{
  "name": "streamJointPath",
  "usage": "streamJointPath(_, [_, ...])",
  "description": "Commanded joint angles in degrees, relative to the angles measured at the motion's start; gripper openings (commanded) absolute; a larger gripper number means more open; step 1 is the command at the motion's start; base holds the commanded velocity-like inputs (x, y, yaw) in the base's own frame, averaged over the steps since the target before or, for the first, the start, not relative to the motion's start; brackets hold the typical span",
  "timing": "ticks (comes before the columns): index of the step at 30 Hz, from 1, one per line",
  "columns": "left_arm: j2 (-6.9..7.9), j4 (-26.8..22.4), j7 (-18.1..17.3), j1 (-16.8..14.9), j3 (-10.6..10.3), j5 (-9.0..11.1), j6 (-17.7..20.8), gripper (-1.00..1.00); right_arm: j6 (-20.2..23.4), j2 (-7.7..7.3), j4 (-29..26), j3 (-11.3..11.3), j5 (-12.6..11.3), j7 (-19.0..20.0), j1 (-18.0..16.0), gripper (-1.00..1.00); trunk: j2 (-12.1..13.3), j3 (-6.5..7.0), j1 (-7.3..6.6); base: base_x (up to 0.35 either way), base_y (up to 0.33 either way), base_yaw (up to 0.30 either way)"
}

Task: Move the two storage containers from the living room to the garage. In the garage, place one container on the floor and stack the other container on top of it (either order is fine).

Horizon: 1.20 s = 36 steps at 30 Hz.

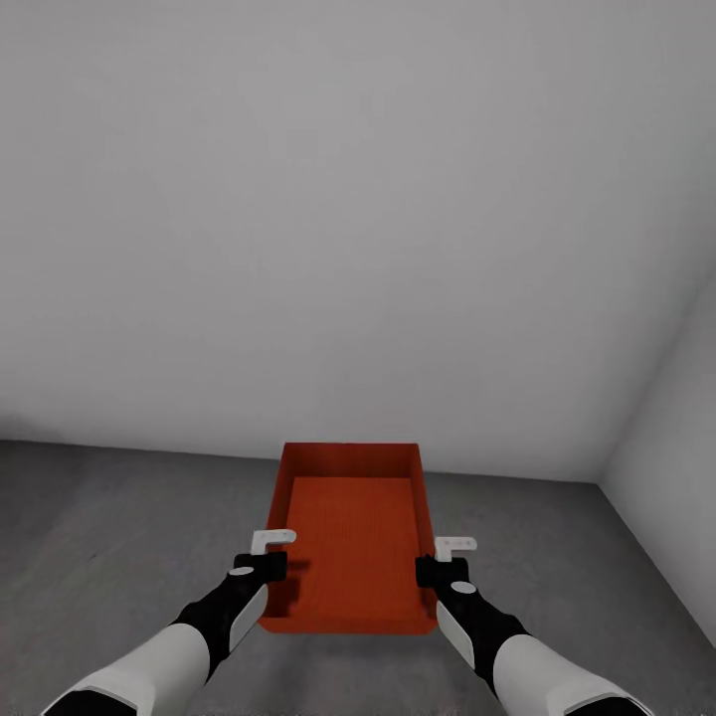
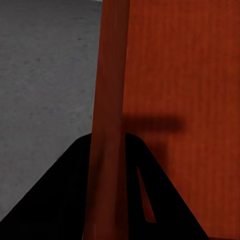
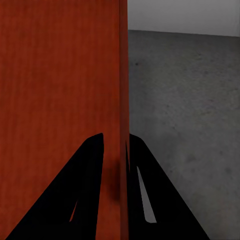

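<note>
As both grippers hold it, container point(image 1: 353, 537) lengthwise ahead

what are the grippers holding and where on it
One orange-red storage container: the left gripper clamps its left side wall, the right gripper its right side wall.

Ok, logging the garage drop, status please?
Left gripper shut on orange-red container left wall. Right gripper shut on right wall. Grey concrete floor ahead, pale wall beyond.

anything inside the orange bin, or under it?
Inside the orange bin only its bare base shows, no contents. The left gripper and right gripper clamp its side walls. Grey floor surrounds it; directly underneath is hidden.
</note>
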Motion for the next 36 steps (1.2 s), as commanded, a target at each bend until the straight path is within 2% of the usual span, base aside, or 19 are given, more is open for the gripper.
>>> streamJointPath(1, [-0.71, -0.8, 0.6, -0.1, 1.4, -0.9, 0.3, -1.0, -0.4, 0.04, 0.2, -0.6, -0.9, -0.5, 0.0, -1.0, -0.5, -0.37, 0.24, 0.0, 0.0, 0.0])
streamJointPath(21, [-0.71, -0.8, 0.6, -0.1, 1.5, -0.9, 0.4, -1.0, -0.4, 0.04, 0.2, -0.6, -0.9, -0.5, 0.0, -1.0, -8.5, -5.82, 4.63, 0.0, 0.0, 0.0])
streamJointPath(36, [-0.71, -0.8, 0.5, -0.1, 1.4, -0.9, 0.4, -1.0, -0.4, 0.04, 0.2, -0.6, -0.9, -0.5, 0.0, -1.0, -8.5, -7.21, 4.63, 0.0, 0.0, 0.0])
